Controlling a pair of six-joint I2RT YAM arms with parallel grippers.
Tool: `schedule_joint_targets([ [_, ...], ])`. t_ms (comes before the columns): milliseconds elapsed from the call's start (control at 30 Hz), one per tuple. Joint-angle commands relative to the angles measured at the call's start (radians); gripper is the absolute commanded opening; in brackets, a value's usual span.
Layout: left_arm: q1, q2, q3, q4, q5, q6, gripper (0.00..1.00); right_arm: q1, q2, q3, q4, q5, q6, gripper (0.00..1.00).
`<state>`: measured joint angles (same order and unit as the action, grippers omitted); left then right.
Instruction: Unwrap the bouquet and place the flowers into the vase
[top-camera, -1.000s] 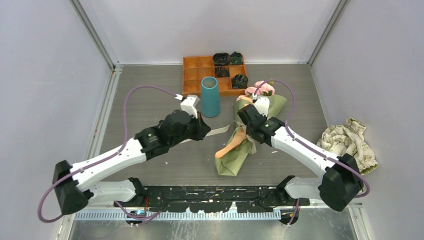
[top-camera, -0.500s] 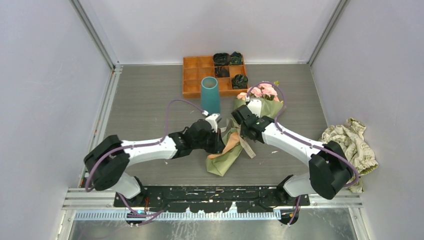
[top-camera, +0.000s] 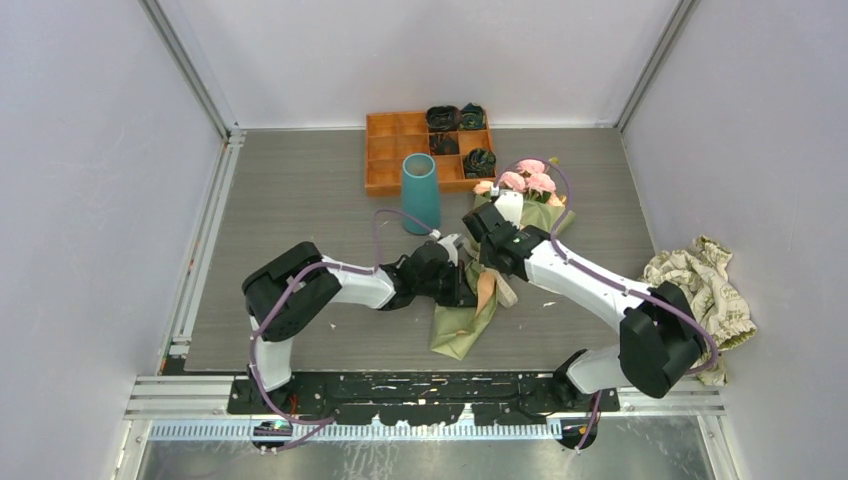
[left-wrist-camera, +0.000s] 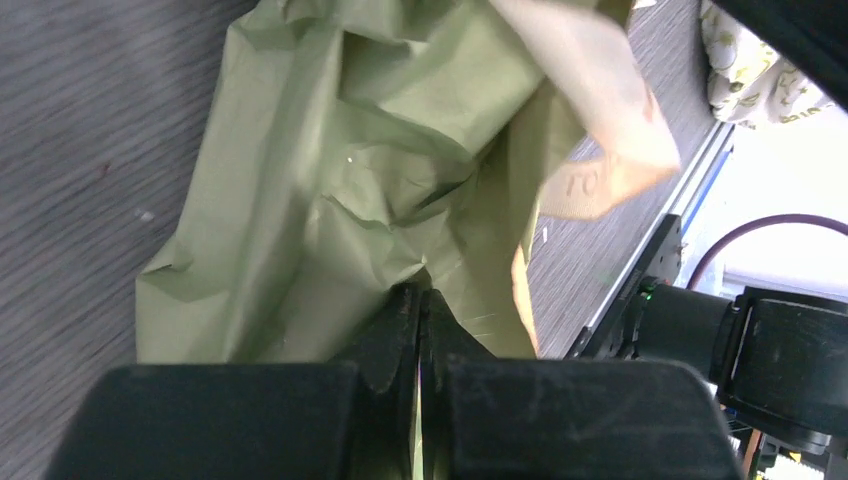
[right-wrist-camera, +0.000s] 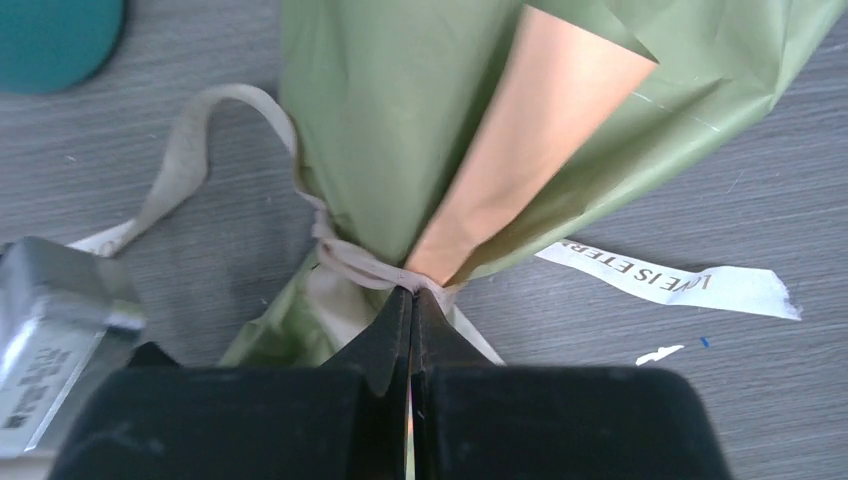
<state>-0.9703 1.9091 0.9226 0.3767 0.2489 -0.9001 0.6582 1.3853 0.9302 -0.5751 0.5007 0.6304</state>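
Vase (top-camera: 420, 192): upright. Tray (top-camera: 385, 150): dark lumps (top-camera: 443, 118) in right compartments. Bouquet (top-camera: 460, 335): flowers (top-camera: 530, 182) inside wrap. Left gripper (left-wrist-camera: 418, 300), right gripper (right-wrist-camera: 412, 295): closed, tips against the paper, hold unclear.

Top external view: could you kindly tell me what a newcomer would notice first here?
Mid-table, the long cone bouquet of olive-green and orange paper with pink roses lies between both arms, the left tool shut on its paper, the right tool on its cream ribbon. Behind stand the teal-blue tapered vase and an orange wooden compartment tray; a crumpled cream patterned paper wad lies far right.
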Motion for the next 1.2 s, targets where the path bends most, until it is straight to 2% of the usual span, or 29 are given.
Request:
schedule_joint_targets([
  [0, -0.001, 0.04, 0.049, -0.051, -0.073, 0.011, 0.0, 0.0, -0.079, 0.095, -0.016, 0.05, -0.022, 0.01],
  [100, 0.0, 0.06, 0.066, -0.099, -0.109, 0.03, 0.0, 0.0, -0.108, 0.123, -0.052, 0.063, -0.03, 0.01],
  [333, -0.001, 0.123, 0.079, -0.096, -0.096, 0.018, 0.0, -0.001, -0.201, 0.256, -0.154, 0.105, -0.063, 0.01],
  [733, 0.0, 0.144, 0.091, -0.111, -0.103, 0.02, 0.0, 0.0, -0.303, 0.713, -0.323, 0.307, -0.239, 0.01],
  [867, -0.001, 0.137, 0.087, -0.112, -0.104, 0.02, 0.0, -0.001, -0.323, 0.811, -0.357, 0.358, -0.284, 0.01],
  [1000, -0.001, 0.11, 0.088, -0.132, -0.106, 0.029, 0.0, -0.001, -0.294, 0.779, -0.432, 0.344, -0.252, 0.02],
  [1167, -0.001, 0.067, 0.075, -0.15, -0.109, 0.044, 0.0, -0.001, -0.315, 0.545, -0.397, 0.164, -0.121, 0.18],
])
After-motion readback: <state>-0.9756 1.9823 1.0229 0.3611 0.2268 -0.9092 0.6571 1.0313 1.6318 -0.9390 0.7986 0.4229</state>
